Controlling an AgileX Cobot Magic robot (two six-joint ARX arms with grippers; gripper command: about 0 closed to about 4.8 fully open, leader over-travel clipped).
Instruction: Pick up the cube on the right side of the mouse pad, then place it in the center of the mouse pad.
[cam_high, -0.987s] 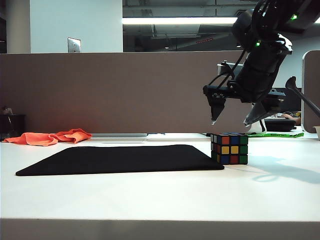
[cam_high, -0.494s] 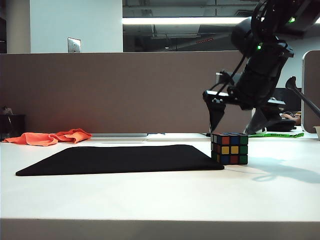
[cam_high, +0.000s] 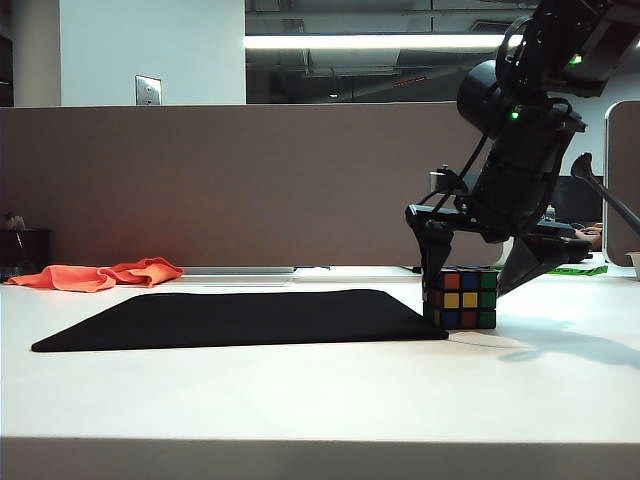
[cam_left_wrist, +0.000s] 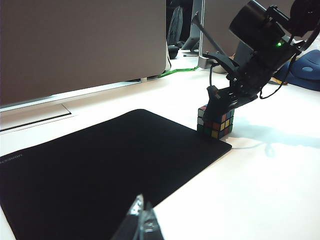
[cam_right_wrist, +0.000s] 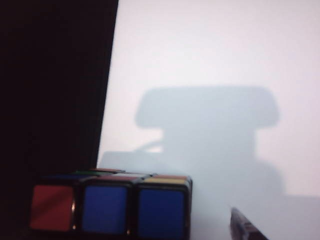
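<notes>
2 spread fingers of the right gripper (cam_high: 470, 278) straddle the cube (cam_high: 460, 298), arm angled down from upper right. Only the left wrist view shows the left gripper (cam_left_wrist: 140, 222), lower centre over the mouse pad (cam_left_wrist: 100, 165); it is shut.

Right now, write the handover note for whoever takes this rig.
Right pincer: open, lowered astride the cube, one finger on each side, not closed.
Left pincer: parked back over the near edge of the mouse pad, shut.
Cube: on the table at the pad's right edge, not lifted.
Done: approach.
Left: close, lift, place at pad centre.
</notes>
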